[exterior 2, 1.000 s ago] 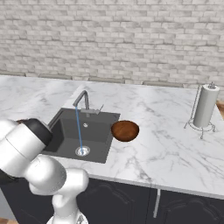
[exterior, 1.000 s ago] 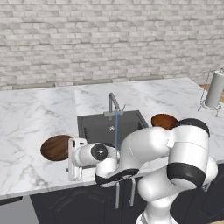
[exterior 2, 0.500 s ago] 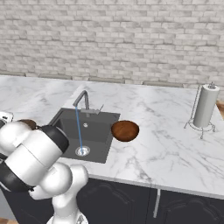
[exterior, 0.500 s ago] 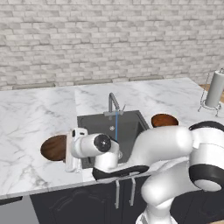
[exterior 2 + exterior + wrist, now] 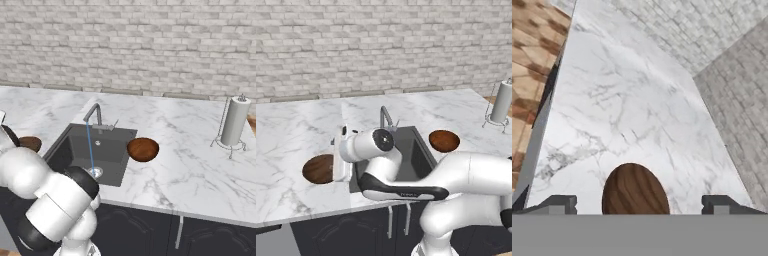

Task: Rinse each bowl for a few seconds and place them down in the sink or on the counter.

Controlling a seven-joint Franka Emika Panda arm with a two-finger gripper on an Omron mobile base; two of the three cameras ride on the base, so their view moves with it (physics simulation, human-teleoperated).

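Claw (image 5: 639,204) spread wide over the left bowl (image 5: 635,190), holding nothing.

Beneath and all around the claw, white marble counter (image 5: 291,135); to the claw's right, dark sink (image 5: 80,147) with water running from the faucet (image 5: 94,114); between the 2 fingertips (image 5: 561,203), the left bowl lying flat, untouched; farther right, past the sink, the other bowl (image 5: 143,149) on the marble; beyond that, well apart, a paper towel stand (image 5: 234,122).

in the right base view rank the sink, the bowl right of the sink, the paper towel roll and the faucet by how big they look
1. The sink, clearly the largest.
2. The paper towel roll, on its stand.
3. The bowl right of the sink; about level with the roll, which stands farther back, so this order is unsure.
4. The faucet, the slimmest.
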